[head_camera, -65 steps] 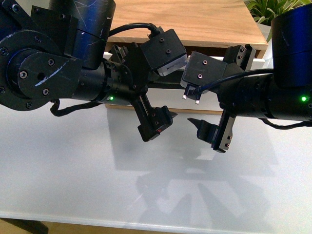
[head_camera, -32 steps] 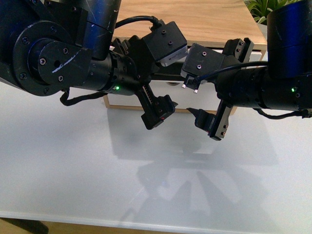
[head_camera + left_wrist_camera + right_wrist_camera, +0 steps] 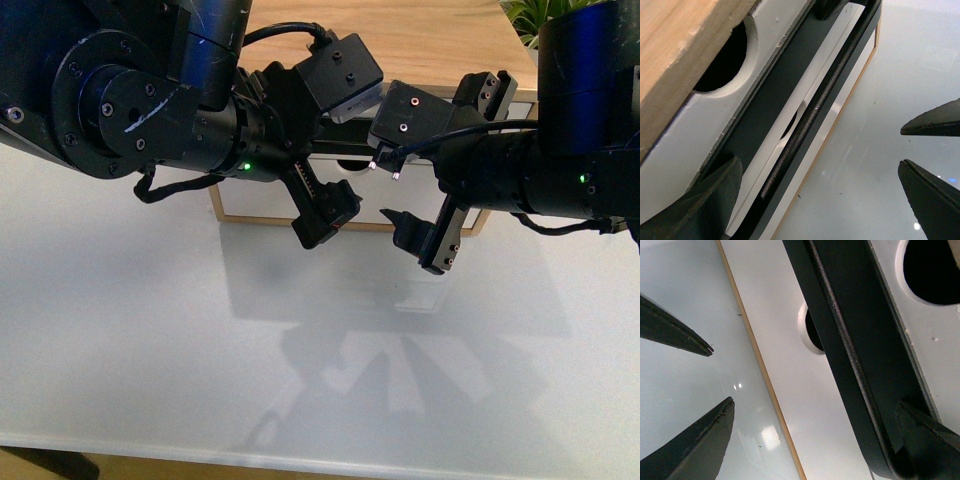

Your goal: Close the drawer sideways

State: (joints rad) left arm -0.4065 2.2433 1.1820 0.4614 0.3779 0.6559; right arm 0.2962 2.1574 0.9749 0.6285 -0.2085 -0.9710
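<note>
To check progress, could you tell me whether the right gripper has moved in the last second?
Yes: the right gripper has moved closer to the drawer front, drifting slightly left.

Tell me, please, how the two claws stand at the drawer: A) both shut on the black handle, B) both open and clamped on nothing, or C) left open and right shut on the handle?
B: the left claw and the right claw both have their fingers spread wide, not closed on the drawer's black handle.
</note>
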